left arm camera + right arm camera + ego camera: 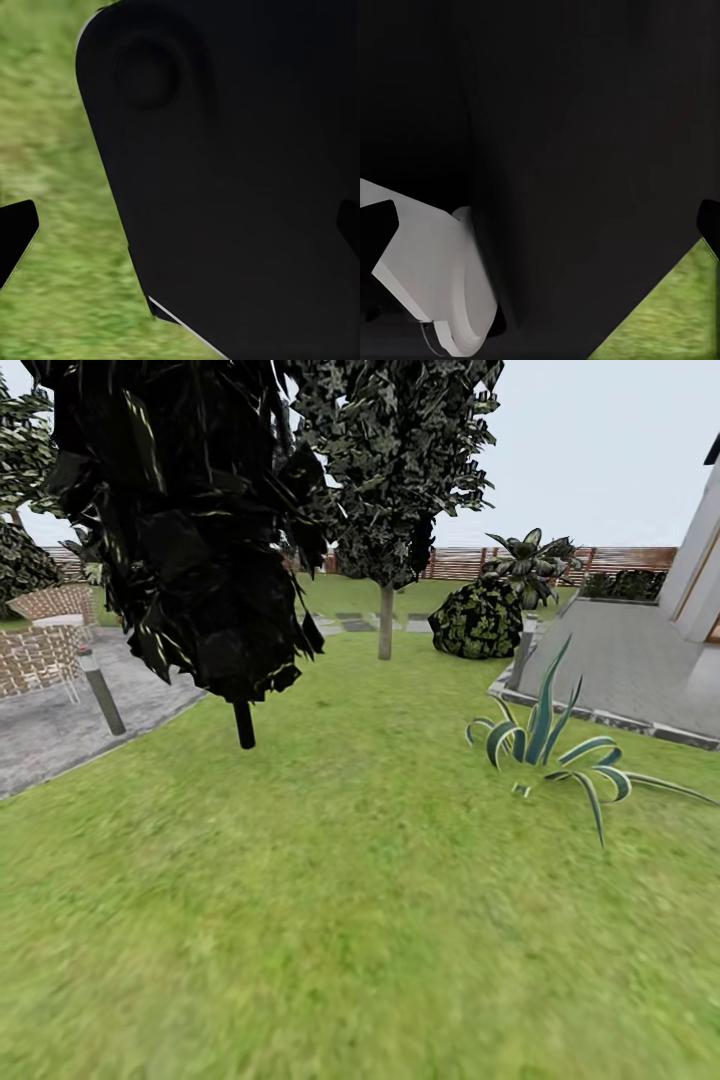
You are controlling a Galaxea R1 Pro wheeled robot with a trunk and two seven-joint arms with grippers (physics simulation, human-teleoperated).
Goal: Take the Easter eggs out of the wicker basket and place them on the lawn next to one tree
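Head view: lawn (330, 920) lying ahead; grey-trunked tree (386, 622) standing at 12 o'clock, black-trunked tree (243, 722) at 11 o'clock. Neither gripper's opening can be told.

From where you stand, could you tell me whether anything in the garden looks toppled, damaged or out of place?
Nothing stands out. The black-trunked tree, the pale-trunked tree, the round bush and the striped spiky plant all stand upright on the lawn.
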